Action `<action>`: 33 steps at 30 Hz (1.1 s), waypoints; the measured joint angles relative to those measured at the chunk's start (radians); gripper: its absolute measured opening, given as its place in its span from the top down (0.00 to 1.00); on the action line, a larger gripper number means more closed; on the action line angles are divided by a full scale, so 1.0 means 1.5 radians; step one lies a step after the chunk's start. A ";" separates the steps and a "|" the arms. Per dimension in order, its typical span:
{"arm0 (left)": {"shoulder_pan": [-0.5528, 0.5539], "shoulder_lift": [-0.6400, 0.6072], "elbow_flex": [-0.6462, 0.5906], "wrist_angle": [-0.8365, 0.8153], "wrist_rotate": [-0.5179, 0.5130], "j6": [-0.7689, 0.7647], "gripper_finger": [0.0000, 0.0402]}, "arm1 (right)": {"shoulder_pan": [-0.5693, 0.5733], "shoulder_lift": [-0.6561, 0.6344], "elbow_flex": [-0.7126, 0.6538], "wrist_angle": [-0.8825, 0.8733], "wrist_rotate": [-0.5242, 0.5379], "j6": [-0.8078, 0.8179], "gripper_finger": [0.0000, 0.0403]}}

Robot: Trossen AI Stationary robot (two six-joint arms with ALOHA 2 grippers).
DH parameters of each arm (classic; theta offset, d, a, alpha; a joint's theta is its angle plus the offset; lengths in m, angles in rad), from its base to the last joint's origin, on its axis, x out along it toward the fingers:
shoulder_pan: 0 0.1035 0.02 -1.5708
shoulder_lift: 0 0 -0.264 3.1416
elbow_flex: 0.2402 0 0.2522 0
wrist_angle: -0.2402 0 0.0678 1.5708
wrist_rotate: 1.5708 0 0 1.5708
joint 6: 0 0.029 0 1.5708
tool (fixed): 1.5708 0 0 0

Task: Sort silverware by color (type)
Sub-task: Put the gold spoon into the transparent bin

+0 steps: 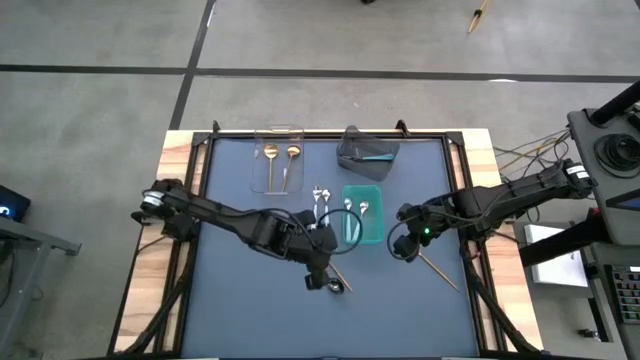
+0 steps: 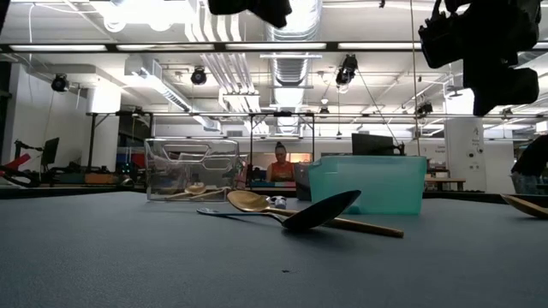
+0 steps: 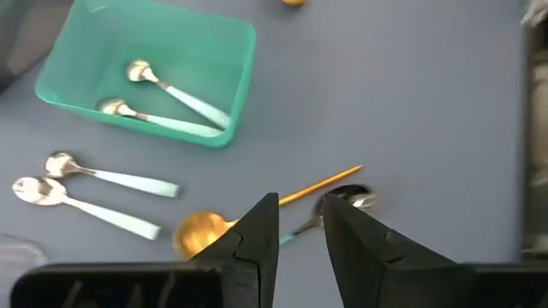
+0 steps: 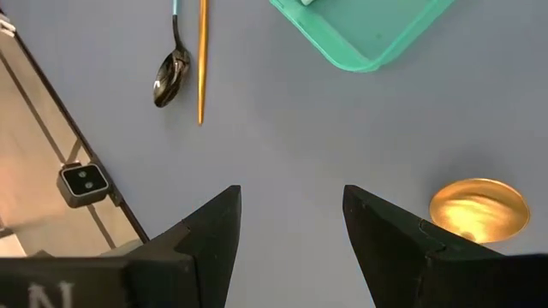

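A gold spoon (image 3: 201, 231) and a dark-bowled spoon with a teal handle (image 3: 347, 198) lie side by side on the blue mat; the dark bowl lies beside the gold handle (image 2: 321, 212). My left gripper (image 3: 300, 224) hovers above them, open by a narrow gap, touching nothing. My right gripper (image 4: 291, 214) hangs open over the mat beside another gold spoon (image 4: 478, 210). Two silver spoons with light-blue handles (image 3: 86, 184) lie on the mat. Two more of that kind (image 3: 167, 103) lie in the teal bin (image 1: 375, 235).
A clear bin (image 1: 262, 172) at the far side holds two gold spoons. A grey bin (image 1: 352, 158) to its right holds a teal-handled spoon. The mat's near half has free room. A black frame (image 1: 180, 150) borders the mat. A person sits in the room behind (image 2: 280, 162).
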 joint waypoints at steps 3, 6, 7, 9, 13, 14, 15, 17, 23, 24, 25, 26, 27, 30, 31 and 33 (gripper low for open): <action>-0.007 0.012 -0.013 0.000 -0.014 0.043 0.81 | 0.000 0.001 0.000 0.000 0.000 0.014 0.51; -0.014 0.032 -0.021 -0.001 -0.014 0.065 0.81 | 0.000 0.003 0.000 0.000 0.000 0.041 0.51; -0.016 0.038 -0.023 -0.001 -0.014 0.066 0.81 | 0.000 0.004 0.000 0.000 -0.001 0.054 0.51; -0.019 0.051 -0.029 -0.003 -0.014 0.067 0.81 | 0.000 0.004 0.000 -0.004 -0.003 0.088 0.51; -0.024 0.070 -0.049 -0.005 -0.014 0.068 0.81 | 0.001 0.004 0.000 -0.045 -0.027 0.135 0.51; -0.026 0.073 -0.052 -0.005 -0.014 0.066 0.81 | 0.001 0.004 0.000 -0.069 -0.030 0.140 0.51; -0.028 0.074 -0.055 -0.006 -0.014 0.066 0.81 | 0.002 0.004 0.000 -0.094 -0.032 0.145 0.51; -0.031 0.075 -0.055 -0.012 -0.015 0.066 0.81 | 0.002 0.004 0.000 -0.149 -0.036 0.149 0.51; -0.035 0.069 -0.055 -0.025 -0.069 0.069 0.81 | 0.002 0.004 -0.001 -0.267 -0.036 0.119 0.51; -0.035 0.066 -0.055 -0.033 -0.077 0.069 0.81 | 0.002 0.004 -0.002 -0.267 -0.036 0.114 0.51; -0.035 0.061 -0.055 -0.039 -0.080 0.070 0.81 | 0.002 0.004 -0.002 -0.267 -0.036 0.109 0.51; -0.035 0.057 -0.055 -0.045 -0.082 0.069 0.81 | 0.002 0.005 -0.002 -0.265 -0.036 0.105 0.51; -0.035 0.050 -0.055 -0.054 -0.084 0.070 0.81 | 0.002 0.005 -0.002 -0.264 -0.036 0.101 0.51; -0.035 0.028 -0.055 -0.074 -0.100 0.069 0.81 | 0.002 0.016 -0.002 -0.265 -0.029 0.085 0.51; -0.036 0.019 -0.055 -0.082 -0.111 0.068 0.81 | 0.004 0.021 -0.002 -0.262 -0.029 0.081 0.51; -0.036 -0.003 -0.055 -0.098 -0.135 0.067 0.81 | 0.008 0.036 -0.002 -0.255 -0.026 0.074 0.51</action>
